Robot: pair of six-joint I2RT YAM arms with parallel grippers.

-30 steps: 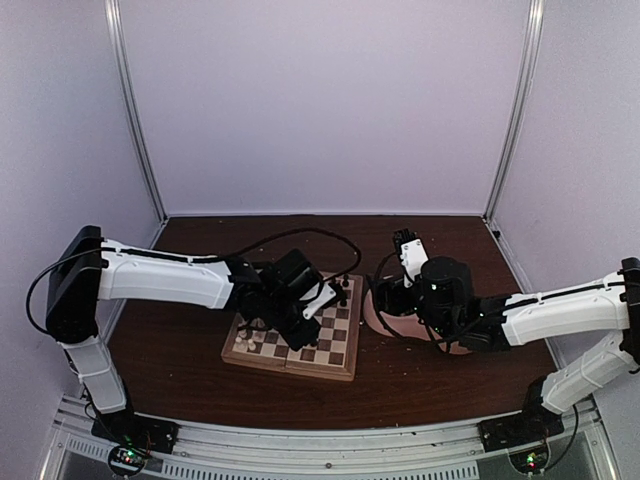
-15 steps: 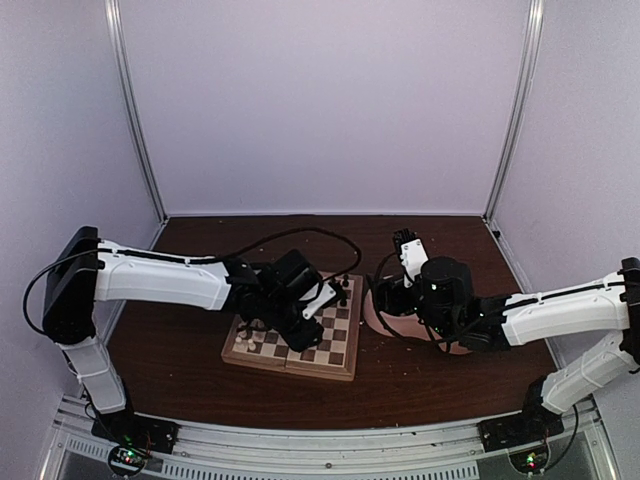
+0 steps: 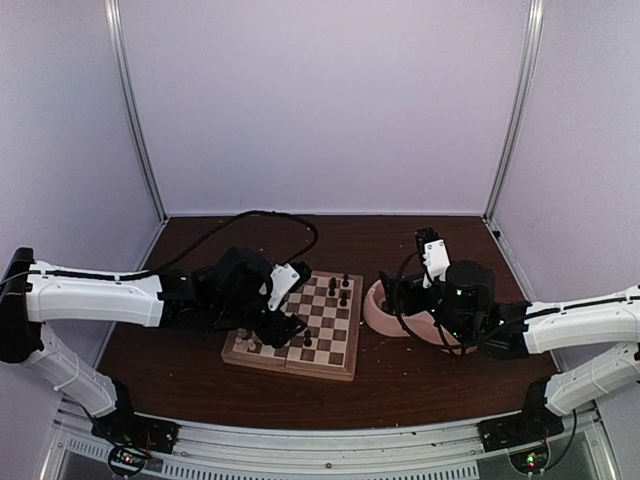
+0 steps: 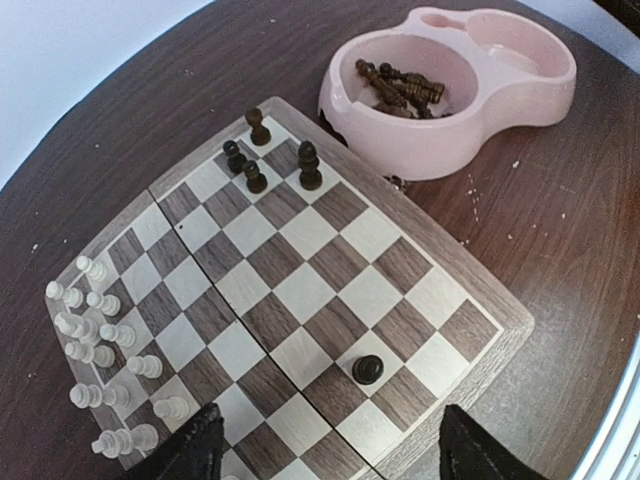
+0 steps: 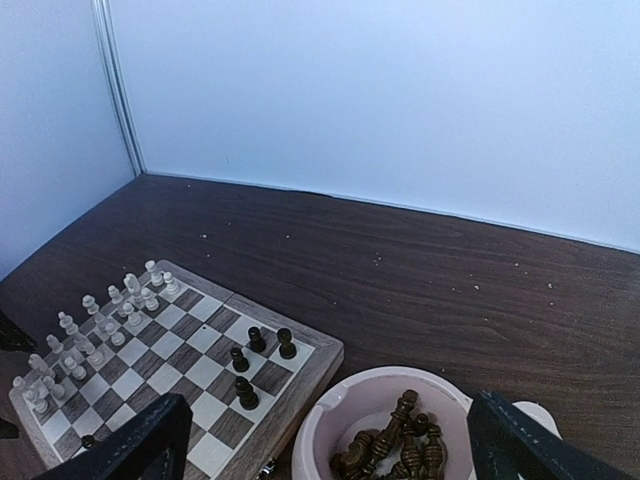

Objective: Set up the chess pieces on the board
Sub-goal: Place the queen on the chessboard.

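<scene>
1. The square wooden board with light and dark brown checkered squares [image 3: 322, 330] lies mid-table between the two arms, slightly askew. In the top view its fold seam runs roughly 12 to 6 o'clock.
2. The small cream wooden pieces [image 4: 100, 340] stand upright in two files along the board's 9 o'clock edge.
3. Four dark brown pieces [image 4: 255, 178] stand upright in a cluster at the 1 o'clock corner. A lone dark piece [image 4: 368, 369] stands toward the near edge.
4. The pink double bowl [image 3: 384, 312] sits just beside the board at 3 o'clock.
5. Only the wrist views show more dark pieces lying on their sides [image 4: 400, 88] in the compartment nearer the board. Which kind each one is I cannot tell at this size.
6. In the top view the left arm partly covers the cream files.
7. The left gripper [image 4: 330, 455] hangs over the near edge, jaws apart, holding nothing.
8. The right gripper [image 5: 330, 400] hovers above the bowl, jaws spread wide around nothing.
</scene>
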